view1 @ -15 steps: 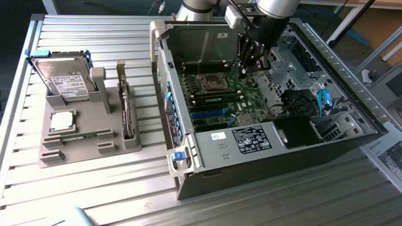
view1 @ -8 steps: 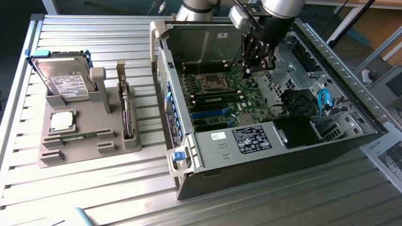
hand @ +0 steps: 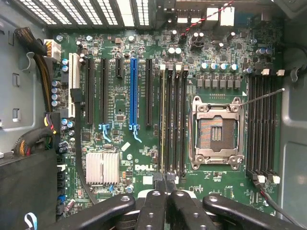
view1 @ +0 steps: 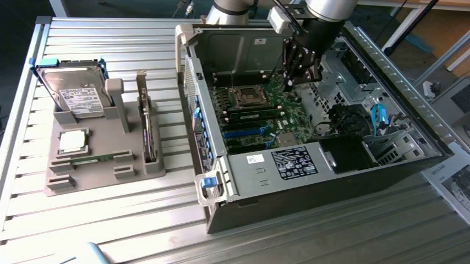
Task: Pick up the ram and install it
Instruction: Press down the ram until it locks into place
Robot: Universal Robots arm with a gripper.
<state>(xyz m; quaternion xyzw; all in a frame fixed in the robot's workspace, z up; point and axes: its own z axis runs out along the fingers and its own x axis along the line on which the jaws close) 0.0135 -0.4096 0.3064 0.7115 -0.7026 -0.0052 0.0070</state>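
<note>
My gripper (hand: 165,179) is inside the open computer case (view1: 323,159), low over the motherboard (hand: 120,143). Its black fingertips (hand: 158,178) are shut together, with nothing visible between them. They hover at one end of the bank of memory slots (hand: 172,120) beside the empty processor socket (hand: 216,129). A thin ram stick (hand: 161,120) stands edge-on in the outermost slot of that bank; I cannot tell whether the fingertips touch it. In the exterior view the gripper (view1: 290,85) hangs just above those slots (view1: 256,114). Another green ram stick (view1: 94,159) lies in the grey holder (view1: 66,184) outside the case.
The grey holder on the slatted table also carries a hard drive (view1: 74,93), a silver processor chip (view1: 74,141) and a dark expansion card (view1: 149,129). Inside the case, a second slot bank (hand: 261,124), a blue card slot (hand: 134,91), a heatsink (hand: 102,167) and cables (view1: 378,118) surround the gripper.
</note>
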